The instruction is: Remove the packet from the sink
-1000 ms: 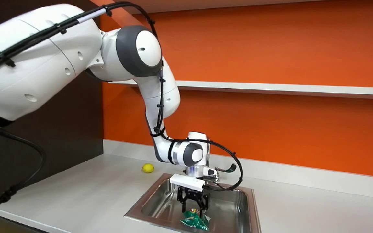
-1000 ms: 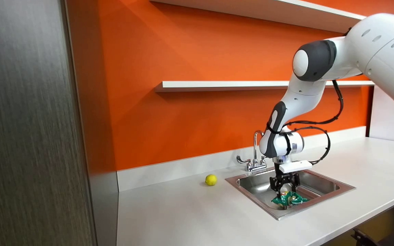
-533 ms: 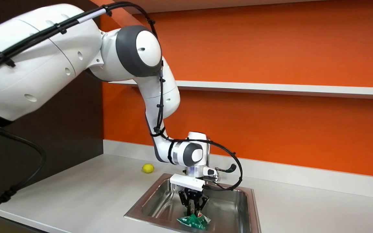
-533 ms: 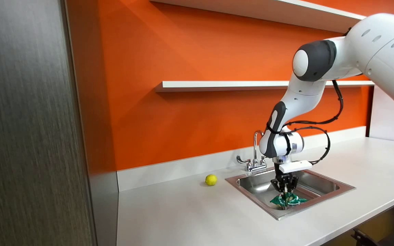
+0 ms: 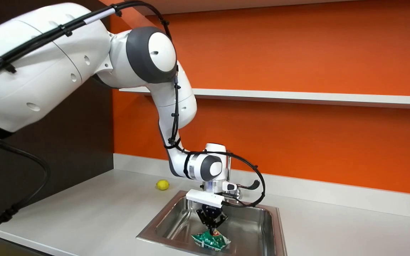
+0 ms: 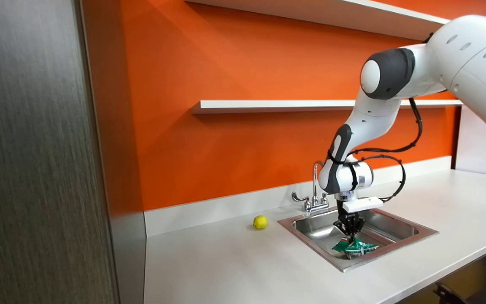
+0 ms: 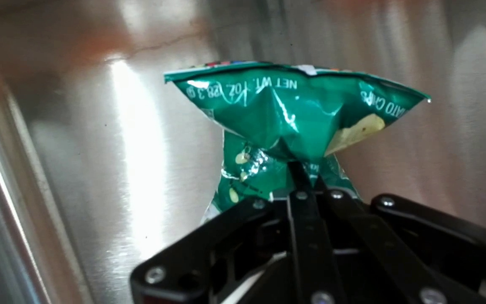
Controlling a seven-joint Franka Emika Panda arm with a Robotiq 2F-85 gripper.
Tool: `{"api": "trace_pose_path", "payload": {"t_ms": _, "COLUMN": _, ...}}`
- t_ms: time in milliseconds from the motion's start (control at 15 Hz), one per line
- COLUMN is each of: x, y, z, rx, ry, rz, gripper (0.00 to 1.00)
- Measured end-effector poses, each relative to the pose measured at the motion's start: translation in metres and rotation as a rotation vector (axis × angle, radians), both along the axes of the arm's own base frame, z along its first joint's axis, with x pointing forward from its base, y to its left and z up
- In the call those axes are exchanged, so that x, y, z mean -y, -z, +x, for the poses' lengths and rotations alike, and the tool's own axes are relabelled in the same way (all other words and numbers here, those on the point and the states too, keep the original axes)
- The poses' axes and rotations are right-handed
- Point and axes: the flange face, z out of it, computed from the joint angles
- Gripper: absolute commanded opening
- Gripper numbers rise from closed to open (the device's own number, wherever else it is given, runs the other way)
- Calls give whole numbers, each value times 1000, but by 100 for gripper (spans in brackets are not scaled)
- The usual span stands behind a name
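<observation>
Pinched at its middle, the crinkled green packet (image 7: 302, 114) has its top seal fanned out and its lower part reaching under my fingers in the wrist view. My gripper (image 7: 305, 171) is shut on it, the black fingertips close together in the folded foil. Both exterior views show the packet (image 5: 208, 241) (image 6: 360, 248) within the steel sink (image 5: 161, 217) (image 6: 395, 245), below the rim, with the gripper (image 5: 211, 231) (image 6: 350, 239) pointing down over it. Whether its underside touches the basin floor, I cannot tell.
A yellow lemon-like ball (image 5: 162, 184) (image 6: 260, 222) lies on the counter (image 6: 209, 261) beside the sink. The chrome faucet (image 6: 315, 185) rises at the basin's back edge, close behind my wrist. A white shelf (image 5: 297, 96) runs along the orange wall.
My fingers have gone from wide apart to shut, gathering the packet's foil between them. Over the last half second arm and packet have shifted slightly upward and the packet has turned a little.
</observation>
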Motion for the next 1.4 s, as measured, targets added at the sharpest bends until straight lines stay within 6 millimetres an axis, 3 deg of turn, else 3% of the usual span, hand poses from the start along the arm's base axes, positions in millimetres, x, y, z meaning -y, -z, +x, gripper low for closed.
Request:
{"api": "trace_pose_path", "payload": {"t_ms": 267, "x": -10, "y": -13, "z": 5, "rx": 15, "ry": -10, "rz": -3, "gripper": 0}}
{"api": "trace_pose_path", "payload": {"t_ms": 667, "x": -40, "y": -56, "z": -1, "rx": 42, "ry": -14, "rz": -2, "gripper": 0}}
{"api": "trace_pose_path", "payload": {"t_ms": 1400, "x": -107, "y": -173, "z": -37, "rx": 119, "ry": -58, "rz": -82, "gripper": 0}}
